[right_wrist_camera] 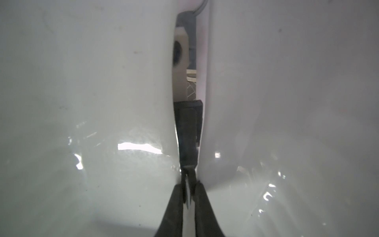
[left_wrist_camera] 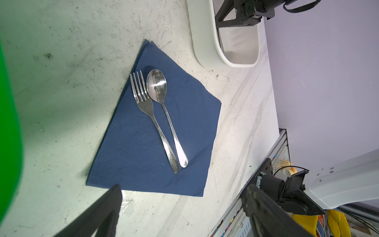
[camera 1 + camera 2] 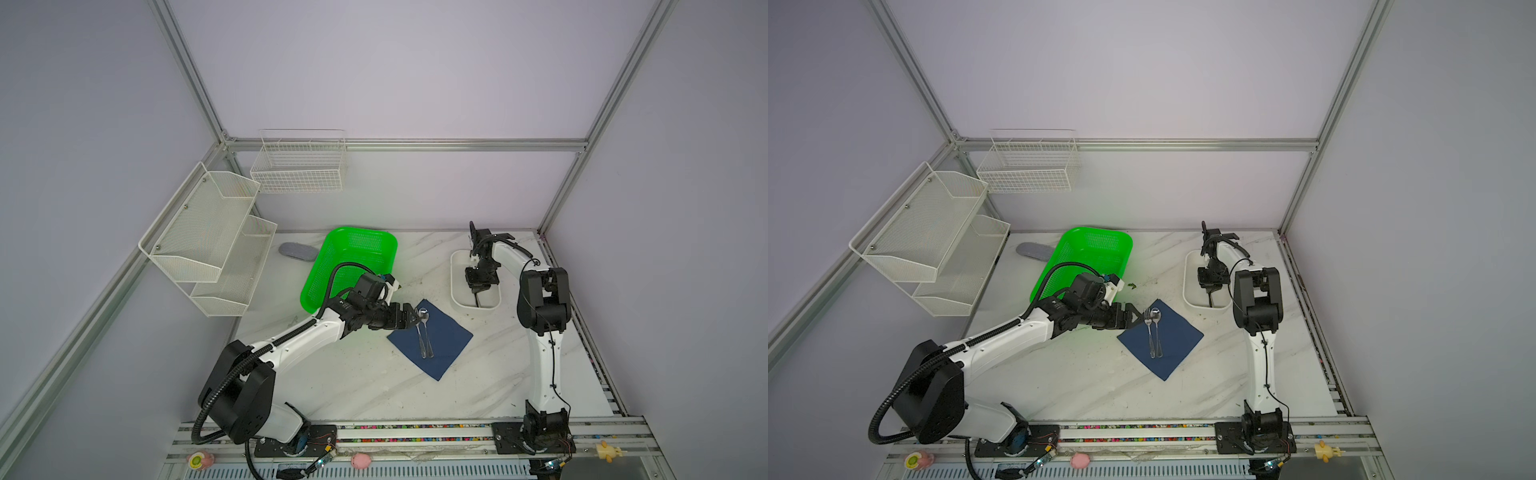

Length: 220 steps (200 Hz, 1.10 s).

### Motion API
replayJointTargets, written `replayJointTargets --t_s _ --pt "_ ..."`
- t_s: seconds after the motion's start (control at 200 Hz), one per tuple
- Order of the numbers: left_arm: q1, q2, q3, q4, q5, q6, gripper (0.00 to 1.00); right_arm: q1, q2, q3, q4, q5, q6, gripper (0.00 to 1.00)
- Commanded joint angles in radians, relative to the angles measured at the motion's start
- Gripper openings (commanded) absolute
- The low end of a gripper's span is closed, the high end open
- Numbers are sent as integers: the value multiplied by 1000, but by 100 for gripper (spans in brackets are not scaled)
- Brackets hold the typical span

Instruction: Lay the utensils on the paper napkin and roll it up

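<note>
2 of the utensils lie on the paper napkin [image 2: 133, 147] just ahead of my left gripper [image 3: 1141, 319]: the fork [image 2: 154, 121] on the side nearer those jaws, the spoon [image 2: 168, 120] just beyond it. They rest side by side, heads level and handle ends nearly meeting. The fork's tines sit right at the napkin edge closest to my left fingertips [image 2: 114, 195]. The napkin is spread flat on the marble table [image 2: 71, 61], with 1 corner pointing at my left jaws. Those jaws stand wide apart and hold nothing, hovering at that corner. The green basket [image 3: 353, 249] is behind and beside my left wrist.

My right gripper [image 1: 189, 185] is well apart from the napkin, lowered into the white tray [image 3: 455, 270]. In the right wrist view its 2 fingers [image 1: 176, 205] are drawn close together, with a thin strip of shiny metal pinched between them. I take that to be the knife [image 1: 188, 174], standing on edge against the tray floor. In both top views a slim dark line runs out from under these jaws along the tray's inside.
</note>
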<state>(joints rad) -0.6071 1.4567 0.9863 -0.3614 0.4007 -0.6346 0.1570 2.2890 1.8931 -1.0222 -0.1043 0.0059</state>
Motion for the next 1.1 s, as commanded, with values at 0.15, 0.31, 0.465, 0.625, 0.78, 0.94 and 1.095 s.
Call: replayJointTargets --t_s 0.15,0.31,0.465,0.625,0.78,0.94,1.095 --pt "1 -3 65 8 15 14 94 -3 -43 -17 14 -75 -32 13" --pt "1 -2 63 9 15 18 94 -5 -27 -23 56 -107 -47 13" --pt "1 -2 63 8 16 21 94 -8 -23 -42 95 -192 -51 13" --pt "1 -4 60 7 15 21 94 -7 -26 -58 126 -260 -50 13" --pt "1 -2 61 7 16 21 94 -8 -24 -70 145 -320 -58 13" --pt "1 4 63 7 18 20 94 -7 -14 -102 186 -373 -54 14" --pt "1 4 62 8 18 19 94 -8 -10 -141 223 -410 -55 17"
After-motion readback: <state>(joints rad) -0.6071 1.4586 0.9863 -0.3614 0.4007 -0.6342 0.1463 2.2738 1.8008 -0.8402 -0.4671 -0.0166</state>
